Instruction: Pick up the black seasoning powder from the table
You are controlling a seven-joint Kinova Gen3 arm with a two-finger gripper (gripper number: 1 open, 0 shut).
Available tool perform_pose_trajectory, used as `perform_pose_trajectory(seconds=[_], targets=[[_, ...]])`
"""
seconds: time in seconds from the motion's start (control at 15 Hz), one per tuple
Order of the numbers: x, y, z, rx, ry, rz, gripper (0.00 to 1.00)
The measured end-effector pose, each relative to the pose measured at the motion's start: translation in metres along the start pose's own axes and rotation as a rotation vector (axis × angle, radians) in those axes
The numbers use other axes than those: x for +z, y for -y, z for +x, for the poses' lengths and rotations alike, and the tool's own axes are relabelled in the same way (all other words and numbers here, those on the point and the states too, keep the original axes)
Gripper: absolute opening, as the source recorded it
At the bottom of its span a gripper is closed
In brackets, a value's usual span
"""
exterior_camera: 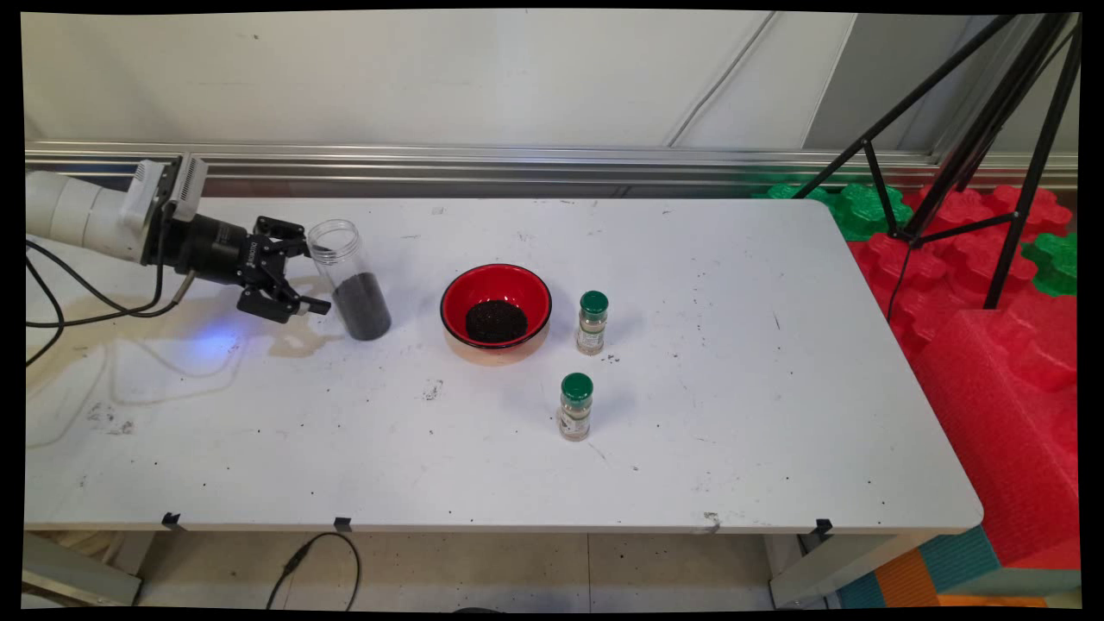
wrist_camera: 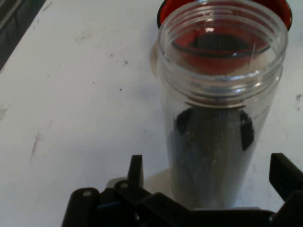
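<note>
Jaws spread wide on your gripper (exterior_camera: pixel 312 276), fingers either side of the clear jar (exterior_camera: pixel 349 279) w/ dark grains, not pinching it. Jar stands upright just left of the red bowl (exterior_camera: pixel 496 305).

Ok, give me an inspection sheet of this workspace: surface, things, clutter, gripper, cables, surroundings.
Surface: white table, scuffed and speckled, with faint stains at its left.
Things: clear open jar upright, dark grains in its lower part; red bowl with dark grains to its right; two green-capped spice bottles, one beside the bowl, one nearer the front edge.
Clutter: nothing seen.
Gripper: black gripper level with the jar on its left, jaws open on either side of it, not closed.
Cables: black cables hang from the arm; another lies under the table.
Surroundings: wall with metal rail, black tripod, red and green foam blocks at right.
</note>
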Motion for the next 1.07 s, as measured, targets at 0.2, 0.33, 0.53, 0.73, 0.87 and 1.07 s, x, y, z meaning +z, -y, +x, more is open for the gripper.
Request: perform_pose_trajectory(seconds=[0.2,0.33,0.53,0.73,0.87,1.07], targets=[[0.008,0.003,-0.005,0.007,-0.042,-0.022,1.00],[0.013,0.006,-0.007,0.012,-0.067,-0.036,1.00],[0.019,0.008,-0.010,0.016,-0.098,-0.051,1.00],[0.027,0.011,-0.012,0.019,-0.133,-0.063,1.00],[0.031,0.012,-0.014,0.018,-0.156,-0.070,1.00],[0.035,0.013,-0.017,0.015,-0.185,-0.076,1.00]])
